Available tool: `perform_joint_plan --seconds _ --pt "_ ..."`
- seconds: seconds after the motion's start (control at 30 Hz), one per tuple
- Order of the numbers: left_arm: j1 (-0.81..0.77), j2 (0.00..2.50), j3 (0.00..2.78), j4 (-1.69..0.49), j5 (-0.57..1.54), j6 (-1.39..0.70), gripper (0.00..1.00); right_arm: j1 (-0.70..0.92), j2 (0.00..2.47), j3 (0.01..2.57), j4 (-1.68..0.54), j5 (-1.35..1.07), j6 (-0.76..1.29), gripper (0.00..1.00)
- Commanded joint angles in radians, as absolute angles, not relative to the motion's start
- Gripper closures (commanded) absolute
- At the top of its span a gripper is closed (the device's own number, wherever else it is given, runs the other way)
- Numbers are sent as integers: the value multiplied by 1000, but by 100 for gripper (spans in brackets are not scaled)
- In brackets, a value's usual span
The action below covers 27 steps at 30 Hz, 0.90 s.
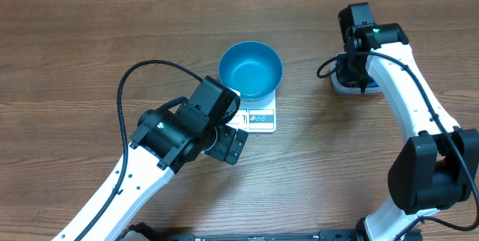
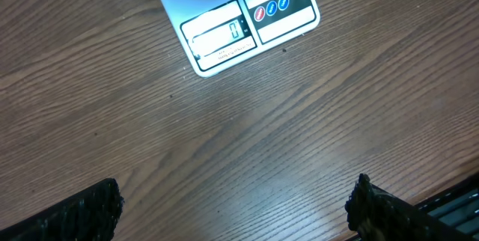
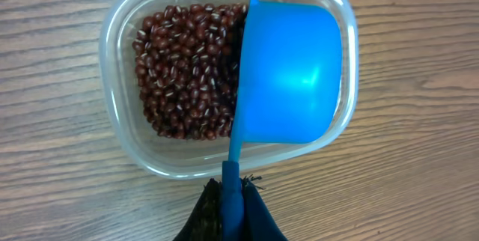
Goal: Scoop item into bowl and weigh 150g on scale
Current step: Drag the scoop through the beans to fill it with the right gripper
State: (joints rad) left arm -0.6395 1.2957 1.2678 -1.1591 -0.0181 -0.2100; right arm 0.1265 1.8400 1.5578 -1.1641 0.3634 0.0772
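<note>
**Overhead view.** The round bright blue plastic bowl point(image 1: 251, 69) stands on the small flat white rectangular scale point(image 1: 260, 117), near the middle of the wood-grain table point(image 1: 75, 39). The bowl's interior shows bare blue. Your left gripper point(image 1: 228, 145) sits just beside the scale's near-left corner. Your right gripper point(image 1: 352, 76) is well apart from it, at the table's far right, above a clear container that it mostly hides.

**Left wrist view.** The left gripper's jaws stand wide apart with nothing between them, and only the two dark fingertips point(image 2: 82, 211) show, at the lower corners. Bare table lies below them. The scale's display panel and round coloured buttons face you at the top edge.

**Right wrist view.** The small dark red-brown beans point(image 3: 183, 72) lie as a loose layer in the clear rectangular plastic tub point(image 3: 120, 132), filling its left part. The blue plastic handled scoop point(image 3: 292, 72) occupies the tub's right part, with its cup touching the beans along its left edge. Your right gripper is closed on the scoop's narrow handle at the bottom of the view. You cannot tell whether the cup holds any beans.
</note>
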Motion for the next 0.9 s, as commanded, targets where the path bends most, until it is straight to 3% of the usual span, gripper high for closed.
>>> perform_joint_plan --seconds 0.0,0.87 --pt "-633 1274 1275 -1159 -10 -224 0 125 1865 1571 -1172 263 65 96" --pt "-633 1274 1275 -1159 -10 -224 1 121 1865 1573 -1156 20 17 96"
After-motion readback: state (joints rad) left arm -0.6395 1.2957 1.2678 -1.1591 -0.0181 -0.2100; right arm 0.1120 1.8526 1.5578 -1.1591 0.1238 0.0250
